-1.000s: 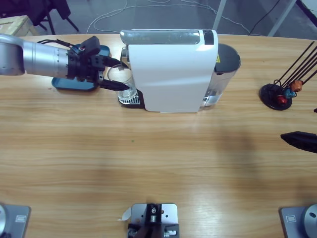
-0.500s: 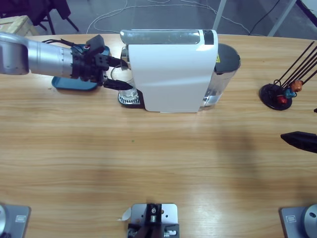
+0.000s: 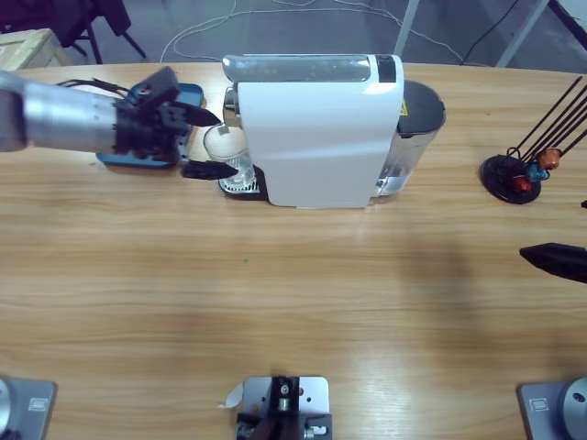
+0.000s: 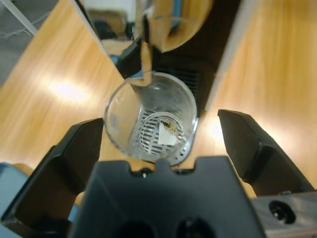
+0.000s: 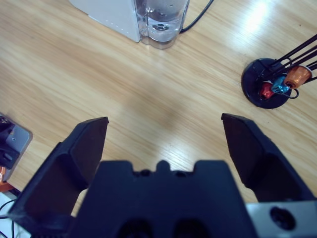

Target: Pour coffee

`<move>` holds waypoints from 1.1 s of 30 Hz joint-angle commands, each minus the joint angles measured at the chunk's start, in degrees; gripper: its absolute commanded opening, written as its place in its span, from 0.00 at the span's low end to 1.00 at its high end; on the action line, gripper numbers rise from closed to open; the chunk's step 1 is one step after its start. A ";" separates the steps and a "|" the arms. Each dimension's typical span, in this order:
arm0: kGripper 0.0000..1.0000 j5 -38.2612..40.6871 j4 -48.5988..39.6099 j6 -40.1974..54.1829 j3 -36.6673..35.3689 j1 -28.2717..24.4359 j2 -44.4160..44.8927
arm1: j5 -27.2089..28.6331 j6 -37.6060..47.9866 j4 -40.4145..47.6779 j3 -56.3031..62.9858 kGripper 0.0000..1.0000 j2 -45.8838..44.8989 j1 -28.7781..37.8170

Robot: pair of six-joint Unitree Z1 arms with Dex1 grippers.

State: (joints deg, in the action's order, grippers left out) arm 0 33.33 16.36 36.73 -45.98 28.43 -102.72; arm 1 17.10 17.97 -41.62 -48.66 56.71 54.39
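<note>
Right now I have the left claw spread wide at the machine's left end, with the glass sitting between its jaws but touched by neither. On the left wrist view the glass stands upright on the machine's round drip grate, below the spout, and both black jaws flank it with clear gaps either side. I see a small pale scrap lying at the bottom of the glass; I cannot tell what it is. A blue tray lies on the table just left of the machine, partly under my left arm. The right claw is also wide open and holds nothing, hanging over bare table well right of the machine; only its dark tip shows at the high view's right edge. A black capsule stand sits right of the machine, with a few coloured capsules at its base.
</note>
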 commanded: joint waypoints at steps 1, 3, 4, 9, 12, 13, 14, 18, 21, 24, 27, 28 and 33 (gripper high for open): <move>1.00 -3.22 -0.18 -5.67 6.04 -0.12 12.49 | 0.25 -0.92 -0.12 -1.17 1.00 -1.51 -0.68; 1.00 -9.07 -0.75 -8.10 6.30 -0.12 14.38 | 0.90 -0.92 -0.12 -2.12 1.00 -1.07 -0.70; 1.00 -11.62 -1.35 -9.64 6.48 -0.12 15.50 | 2.12 -0.94 -0.21 -3.07 1.00 -0.70 -0.84; 1.00 -15.31 -10.61 -16.15 6.43 3.43 27.37 | -4.30 -7.58 0.00 -12.69 0.60 2.23 -10.12; 1.00 -16.26 -20.98 -21.07 2.63 6.38 31.25 | -8.68 -11.38 -1.72 -19.79 0.41 7.47 -15.49; 1.00 -16.26 -23.07 -22.47 1.47 6.63 31.99 | -9.55 -12.12 -1.71 -22.34 0.24 9.90 -16.70; 1.00 -16.28 -24.69 -22.67 0.42 6.87 32.67 | -10.57 -12.28 -1.71 -24.64 0.17 11.93 -17.58; 1.00 -16.37 -27.52 -22.58 -1.27 7.17 33.78 | -11.63 -12.10 -3.39 -35.28 0.00 21.53 -20.34; 1.00 -16.54 -27.52 -22.37 -0.43 7.49 33.66 | -13.16 -12.26 -9.02 -47.19 0.00 31.11 -22.27; 1.00 -16.33 -27.31 -21.93 0.63 8.08 32.59 | -17.55 -11.45 -10.64 -53.73 0.00 37.91 -23.47; 1.00 -16.60 -27.11 -21.58 1.47 8.14 32.15 | -20.65 -11.21 -14.56 -60.43 0.00 44.05 -23.59; 1.00 -16.68 -27.08 -21.53 1.63 8.14 32.15 | -21.02 -11.21 -15.80 -62.03 0.00 45.51 -23.54; 1.00 -18.07 -26.85 -21.53 1.77 8.14 31.62 | -18.84 -11.64 -19.64 -65.69 0.00 49.99 -23.68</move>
State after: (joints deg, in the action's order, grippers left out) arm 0 17.34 -10.20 14.90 -46.32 36.06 -69.77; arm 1 -2.65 6.47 -56.73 -110.41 98.02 31.79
